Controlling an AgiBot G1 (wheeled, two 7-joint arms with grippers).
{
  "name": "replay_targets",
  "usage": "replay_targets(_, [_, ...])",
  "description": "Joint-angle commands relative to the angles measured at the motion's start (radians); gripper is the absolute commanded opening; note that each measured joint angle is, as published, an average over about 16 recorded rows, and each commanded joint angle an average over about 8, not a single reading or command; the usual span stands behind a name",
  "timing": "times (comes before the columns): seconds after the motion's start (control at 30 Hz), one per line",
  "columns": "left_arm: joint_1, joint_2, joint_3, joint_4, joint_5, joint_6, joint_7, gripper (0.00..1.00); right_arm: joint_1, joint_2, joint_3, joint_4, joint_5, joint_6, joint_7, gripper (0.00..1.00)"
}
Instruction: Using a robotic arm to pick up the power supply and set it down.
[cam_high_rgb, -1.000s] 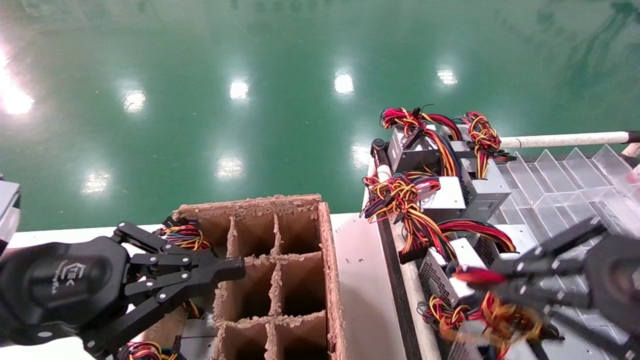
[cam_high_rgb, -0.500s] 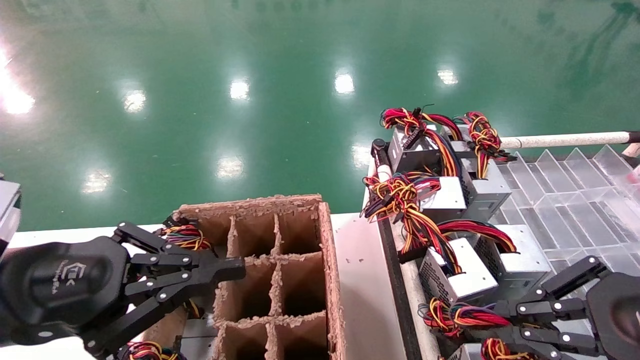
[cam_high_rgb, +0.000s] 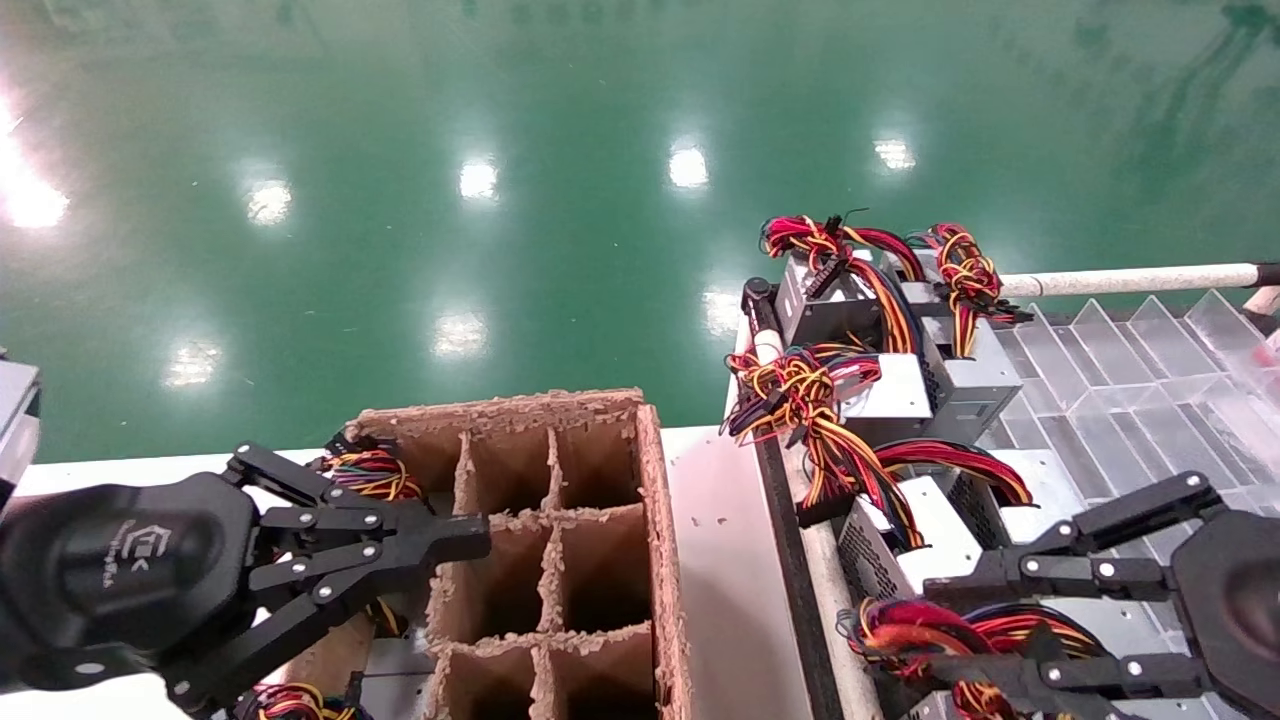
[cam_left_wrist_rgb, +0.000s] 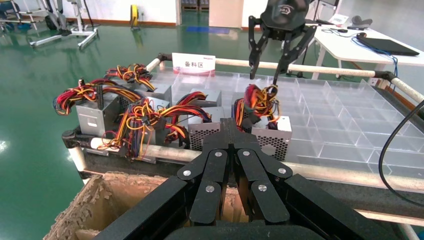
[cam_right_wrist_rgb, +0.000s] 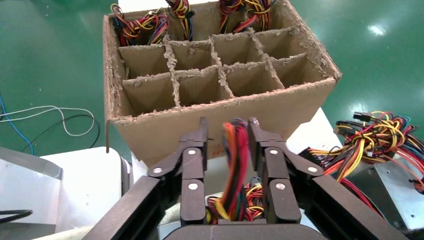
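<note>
The power supply (cam_left_wrist_rgb: 274, 136) is a silver box with a perforated side at the near end of the rack. In the head view little of it shows except its red, yellow and black wire bundle (cam_high_rgb: 900, 628). My right gripper (cam_high_rgb: 938, 630) is open and straddles that bundle. In the right wrist view the wires (cam_right_wrist_rgb: 235, 150) stand up between the fingers (cam_right_wrist_rgb: 194, 150), with a gap on one side. The left wrist view shows the right gripper (cam_left_wrist_rgb: 264, 77) directly over the bundle (cam_left_wrist_rgb: 260, 100). My left gripper (cam_high_rgb: 472, 540) is shut and empty, hovering at the cardboard box's left side.
The brown cardboard box (cam_high_rgb: 655, 520) with divider cells sits centre-front, wires (cam_high_rgb: 370, 472) poking from its far-left cells. Several other power supplies (cam_high_rgb: 900, 395) with wire bundles lie on the rack behind. A clear plastic divider tray (cam_high_rgb: 1120, 380) and a white rail (cam_high_rgb: 1130, 278) lie to the right.
My right gripper shifted slightly; the wire bundle now stands between its open fingers. The left arm has not moved.
</note>
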Motion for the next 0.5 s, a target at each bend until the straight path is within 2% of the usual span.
replay_targets(0.03, [0.0, 0.0, 0.0, 0.0, 0.0, 0.0, 0.0, 0.0, 0.012, -0.007, 0.003, 0.0, -0.002, -0.006, 0.009, 1.0])
replay_targets(0.3, [0.0, 0.0, 0.0, 0.0, 0.0, 0.0, 0.0, 0.0, 0.016, -0.024, 0.019, -0.001, 0.067, 0.033, -0.007, 1.0])
replay_targets(0.5, [0.0, 0.0, 0.0, 0.0, 0.0, 0.0, 0.0, 0.0, -0.035, -0.047, 0.073, -0.005, 0.073, 0.036, -0.02, 1.0])
